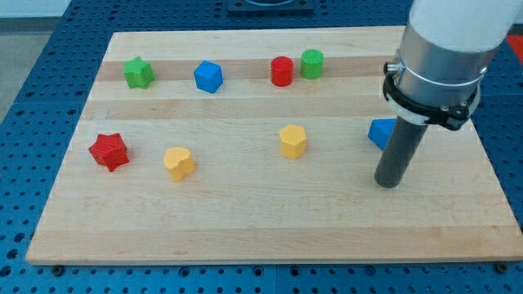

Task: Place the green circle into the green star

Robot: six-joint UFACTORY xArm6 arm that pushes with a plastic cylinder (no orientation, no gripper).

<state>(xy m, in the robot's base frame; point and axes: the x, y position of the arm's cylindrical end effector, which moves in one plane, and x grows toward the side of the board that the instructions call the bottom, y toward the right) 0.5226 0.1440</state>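
Note:
The green circle [311, 63] stands near the view's top, right of centre, touching or nearly touching a red circle [282, 71] on its left. The green star [138, 73] sits far to the view's left in the same top row, with a blue cube-like block [208, 77] between them. My tip [390, 181] rests on the board at the view's right, well below and right of the green circle, next to a blue block [380, 133] that the rod partly hides.
A red star [109, 151] and a yellow heart-like block [178, 162] lie at the view's left. A yellow hexagon-like block [292, 140] lies in the middle. The wooden board [261, 229] ends close to the view's edges.

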